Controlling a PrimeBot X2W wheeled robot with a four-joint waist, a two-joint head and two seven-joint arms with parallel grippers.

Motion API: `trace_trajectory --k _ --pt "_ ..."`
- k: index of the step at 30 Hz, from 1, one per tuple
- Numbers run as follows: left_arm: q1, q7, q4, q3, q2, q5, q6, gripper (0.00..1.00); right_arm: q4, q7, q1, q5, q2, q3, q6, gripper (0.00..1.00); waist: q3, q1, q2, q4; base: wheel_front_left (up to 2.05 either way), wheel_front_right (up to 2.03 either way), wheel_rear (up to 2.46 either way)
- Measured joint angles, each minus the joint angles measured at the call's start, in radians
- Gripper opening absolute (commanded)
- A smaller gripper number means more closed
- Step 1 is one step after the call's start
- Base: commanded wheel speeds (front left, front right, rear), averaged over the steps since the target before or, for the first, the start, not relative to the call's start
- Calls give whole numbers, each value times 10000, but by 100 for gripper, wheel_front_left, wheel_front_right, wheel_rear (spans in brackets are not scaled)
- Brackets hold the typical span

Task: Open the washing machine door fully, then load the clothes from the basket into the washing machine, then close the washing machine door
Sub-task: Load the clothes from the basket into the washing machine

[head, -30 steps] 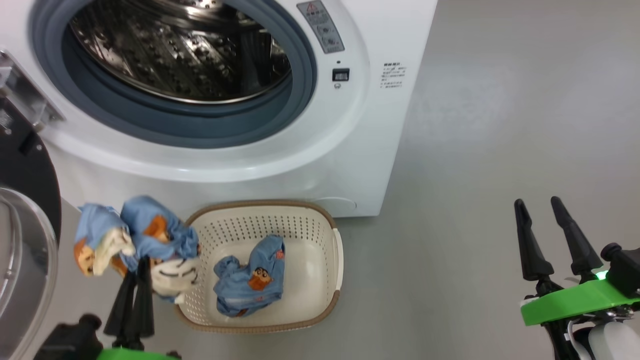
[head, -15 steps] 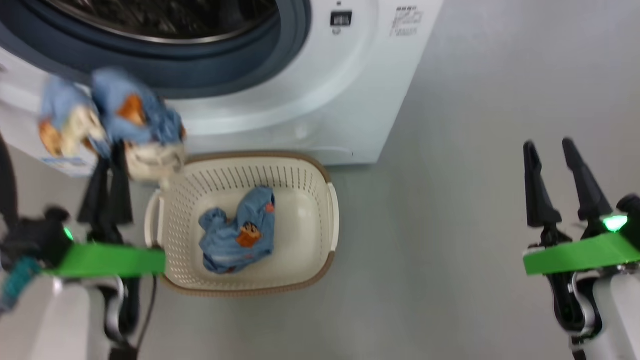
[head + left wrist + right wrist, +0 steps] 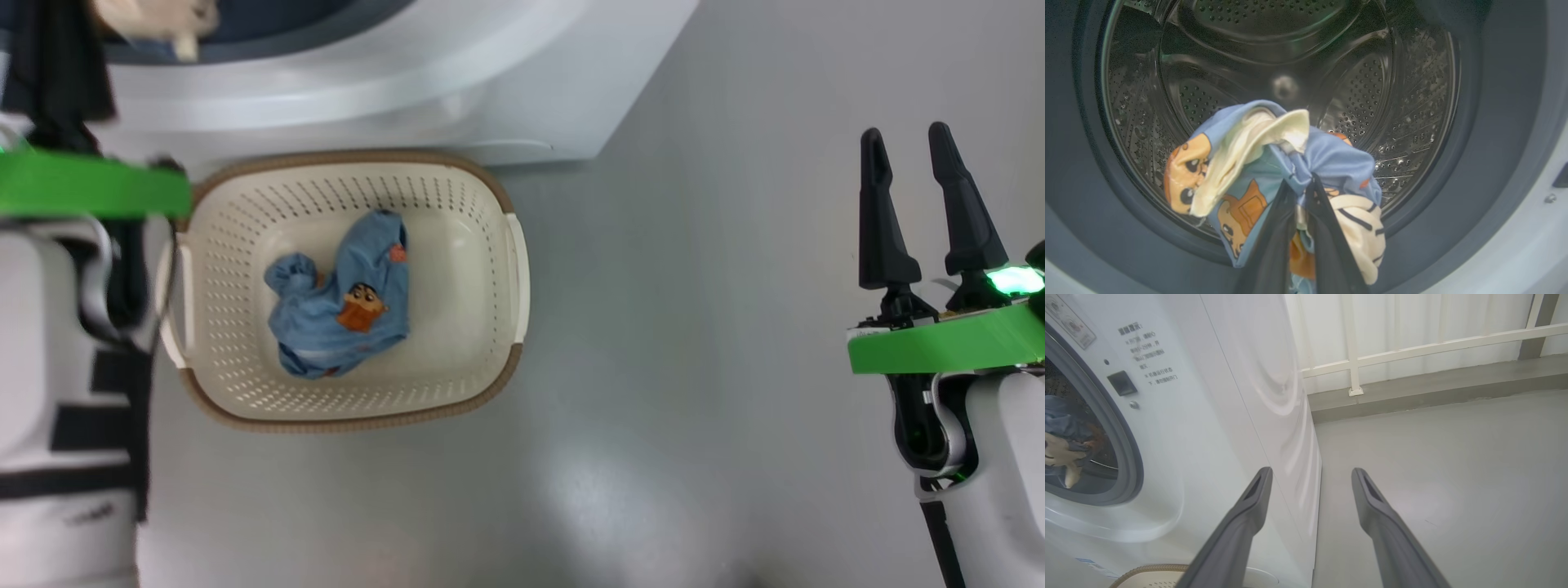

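Observation:
In the left wrist view my left gripper [image 3: 1305,184] is shut on a bundle of light-blue clothes [image 3: 1331,159] with orange prints and cream trim. It holds them in front of the washing machine's steel drum [image 3: 1274,53], level with the grey gasket [image 3: 1486,122]. The right wrist view shows the same bundle [image 3: 1061,433] at the washing machine [image 3: 1229,396] opening. One more blue garment [image 3: 339,306] lies in the cream basket [image 3: 457,269] on the floor before the machine [image 3: 490,82]. My right gripper [image 3: 922,139] stands open and empty, far to the right. The washing machine door is out of view.
My left forearm with its green band [image 3: 90,184] runs along the basket's left side. Grey floor [image 3: 694,327] stretches between the basket and my right arm. A white railing and a low kerb [image 3: 1412,392] stand behind the machine.
My left gripper has carried the clothes bundle from beside the basket to the drum opening. The head camera has tilted down. The right gripper has stayed open.

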State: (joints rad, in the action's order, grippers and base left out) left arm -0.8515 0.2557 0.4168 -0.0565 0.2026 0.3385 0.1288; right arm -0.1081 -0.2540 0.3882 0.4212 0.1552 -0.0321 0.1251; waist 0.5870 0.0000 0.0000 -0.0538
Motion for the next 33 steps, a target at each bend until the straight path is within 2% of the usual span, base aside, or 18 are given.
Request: trace_trajectory --k 5,11,15,16,17,18,25,33 --pt "-1464 8 1323 58 163 88 0 0 -17 0 205 -13 -117 -211 0 100 560 0 0 -182 0 0 0" --pt "-2776 8 3139 -341 476 75 -2 0 -92 0 474 -12 -282 -397 0 100 954 0 0 -490 0 0 0" --pt "-3556 6 3799 -535 742 67 0 0 -157 0 590 0 -378 -619 0 100 1044 0 0 -765 0 0 0" --pt "-3741 6 3791 -558 807 58 0 16 -157 0 590 4 -416 -625 0 100 1057 0 0 -829 0 0 0" --pt "-3900 8 3726 -575 886 -52 0 94 -153 0 590 4 -433 -625 0 100 1070 1 0 -886 0 0 0" --pt "-4033 8 3649 -516 941 -192 -2 100 -153 0 590 4 -435 -625 0 100 1081 1 0 -938 0 0 0" --pt "-3983 10 3164 146 878 -874 -79 100 -155 0 580 8 -531 -623 0 100 924 0 0 -1186 0 0 0" --pt "-3076 10 3185 621 518 -1028 -48 100 -238 0 525 6 -573 -619 0 100 479 1 0 -1242 0 0 0"
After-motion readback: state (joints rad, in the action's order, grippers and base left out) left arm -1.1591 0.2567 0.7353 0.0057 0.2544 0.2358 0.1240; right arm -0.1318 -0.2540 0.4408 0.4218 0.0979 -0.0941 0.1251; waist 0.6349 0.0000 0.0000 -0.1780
